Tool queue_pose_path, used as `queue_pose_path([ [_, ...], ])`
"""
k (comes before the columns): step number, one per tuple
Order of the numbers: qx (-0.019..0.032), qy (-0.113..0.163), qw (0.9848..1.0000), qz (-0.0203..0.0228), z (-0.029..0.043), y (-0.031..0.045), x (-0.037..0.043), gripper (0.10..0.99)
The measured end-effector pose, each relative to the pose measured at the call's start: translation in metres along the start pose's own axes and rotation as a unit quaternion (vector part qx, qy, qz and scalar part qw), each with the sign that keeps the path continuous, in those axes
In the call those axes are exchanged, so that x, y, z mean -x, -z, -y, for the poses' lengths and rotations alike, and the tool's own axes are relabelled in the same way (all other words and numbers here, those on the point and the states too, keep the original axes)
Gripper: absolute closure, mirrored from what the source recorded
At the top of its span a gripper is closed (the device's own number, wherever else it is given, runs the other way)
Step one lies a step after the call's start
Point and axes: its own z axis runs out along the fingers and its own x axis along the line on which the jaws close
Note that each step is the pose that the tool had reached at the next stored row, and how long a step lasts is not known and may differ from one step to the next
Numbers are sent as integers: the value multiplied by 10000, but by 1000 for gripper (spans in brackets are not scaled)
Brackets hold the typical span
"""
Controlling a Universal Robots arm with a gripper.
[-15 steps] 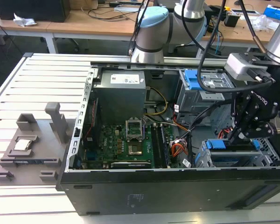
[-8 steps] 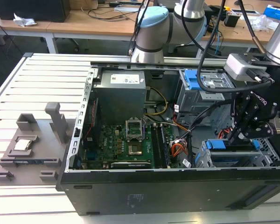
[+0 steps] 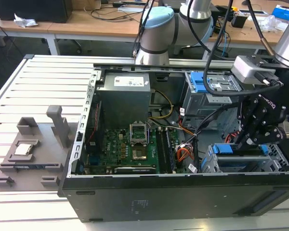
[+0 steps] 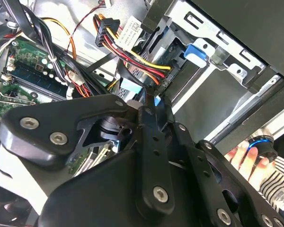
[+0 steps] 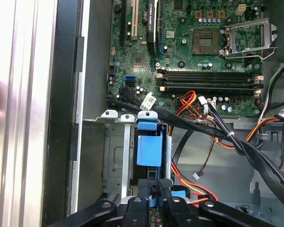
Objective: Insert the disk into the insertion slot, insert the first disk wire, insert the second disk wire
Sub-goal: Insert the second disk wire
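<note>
The disk (image 3: 236, 150), framed in its blue caddy, lies in the insertion slot (image 3: 209, 164), a silver cage at the case's corner on the exterior view's right. My gripper (image 3: 250, 142) hangs right over the disk's end. In the first wrist view the blue caddy (image 5: 149, 149) sits inside the cage (image 5: 114, 156), and my gripper (image 5: 160, 187) is part open at its end. Red and yellow wires (image 5: 184, 182) run under the fingers. In the second wrist view my gripper (image 4: 150, 105) touches a blue part; a black connector (image 4: 106, 29) with wires hangs free. What the fingers pinch is hidden.
A grey cage with a blue latch (image 3: 204, 84) stands behind the slot. The motherboard (image 3: 135, 144) and power supply (image 3: 123, 96) take up the case's left part in the exterior view. Black cables (image 5: 217, 132) cross near the slot. A person's hand (image 4: 244, 156) shows beside the case. A grey fixture (image 3: 29, 149) lies on the table.
</note>
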Motion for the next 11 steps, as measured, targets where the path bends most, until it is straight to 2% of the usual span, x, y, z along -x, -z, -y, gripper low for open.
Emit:
queue_pose_path([
  [3, 1, -1, 10000, -10, -20, 231, -25, 859],
  [5, 0, -1, 10000, -9, -24, 282, -30, 859],
  [6, 0, -1, 10000, -10, -29, 340, -35, 859],
  [10, 1, -1, 10000, -14, -35, 422, -28, 875],
  [11, 1, -1, 10000, -15, -36, 438, -27, 941],
])
